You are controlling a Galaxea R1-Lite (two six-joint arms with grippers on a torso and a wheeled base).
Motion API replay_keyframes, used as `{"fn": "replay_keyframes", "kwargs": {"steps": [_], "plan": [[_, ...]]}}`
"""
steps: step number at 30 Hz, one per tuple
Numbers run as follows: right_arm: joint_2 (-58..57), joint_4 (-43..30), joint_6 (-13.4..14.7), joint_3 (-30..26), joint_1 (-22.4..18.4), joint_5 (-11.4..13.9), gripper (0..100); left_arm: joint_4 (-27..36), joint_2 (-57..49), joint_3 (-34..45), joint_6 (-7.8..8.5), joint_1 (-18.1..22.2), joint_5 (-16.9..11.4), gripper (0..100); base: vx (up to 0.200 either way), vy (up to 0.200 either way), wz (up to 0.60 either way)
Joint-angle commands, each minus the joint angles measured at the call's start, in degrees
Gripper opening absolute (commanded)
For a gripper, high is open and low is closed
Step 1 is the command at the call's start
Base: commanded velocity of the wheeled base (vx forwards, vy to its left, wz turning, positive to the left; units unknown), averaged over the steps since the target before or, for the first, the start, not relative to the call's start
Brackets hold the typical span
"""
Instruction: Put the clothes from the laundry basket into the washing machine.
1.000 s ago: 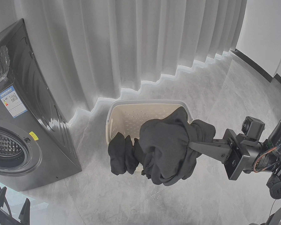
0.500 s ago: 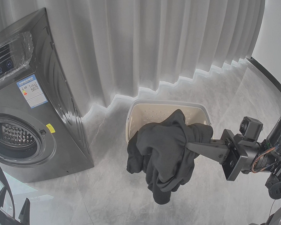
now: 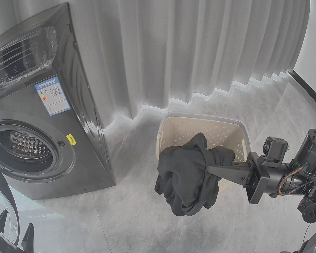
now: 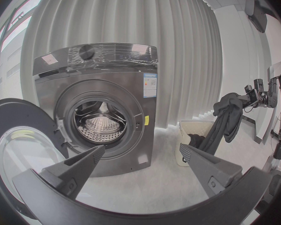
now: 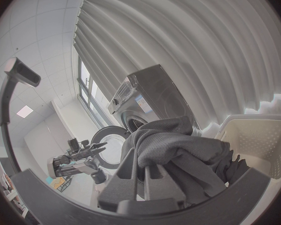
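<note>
Head view: right gripper [image 3: 209, 168] is pinched shut on a bunched dark garment [image 3: 186, 174], held raised over the near rim of the cream laundry basket [image 3: 203, 117]. Left wrist view shows the garment's lower end trailing into the basket. The washing machine [image 3: 84, 99] stands well apart on the robot's left, door [image 4: 18, 132] swung open. Left gripper [image 4: 140, 149] sits low facing the drum [image 4: 100, 127], fingers spread.

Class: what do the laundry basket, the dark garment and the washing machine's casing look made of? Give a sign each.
Laundry basket: likely matte cream plastic; moulded walls pierced with holes.
Dark garment: soft fabric, perhaps knit; it drapes limply.
Washing machine casing: probably painted metal, dark grey, glossy; its side shows reflections.
</note>
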State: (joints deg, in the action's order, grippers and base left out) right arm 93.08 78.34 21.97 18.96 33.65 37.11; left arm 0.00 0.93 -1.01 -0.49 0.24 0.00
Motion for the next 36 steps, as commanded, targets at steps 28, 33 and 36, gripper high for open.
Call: {"fn": "replay_keyframes", "kwargs": {"steps": [28, 33, 36], "plan": [[0.44, -1.26, -3.69, 1.96, 4.32, -8.81, 0, 0.0, -0.75, 1.01, -0.04, 0.02, 0.0, 100, 0.0, 0.0, 0.13], [0.44, -1.26, -3.77, 1.61, 4.5, -8.81, 0, 0.09, -0.84, 1.01, 0.14, 0.02, 0.09, 100, 0.0, 0.0, 0.0], [0.44, -1.34, -3.69, 1.35, 4.5, -8.72, 0, 0.18, -0.84, 1.01, 0.4, 0.02, 0.09, 100, 0.0, 0.0, 0.0]]}}
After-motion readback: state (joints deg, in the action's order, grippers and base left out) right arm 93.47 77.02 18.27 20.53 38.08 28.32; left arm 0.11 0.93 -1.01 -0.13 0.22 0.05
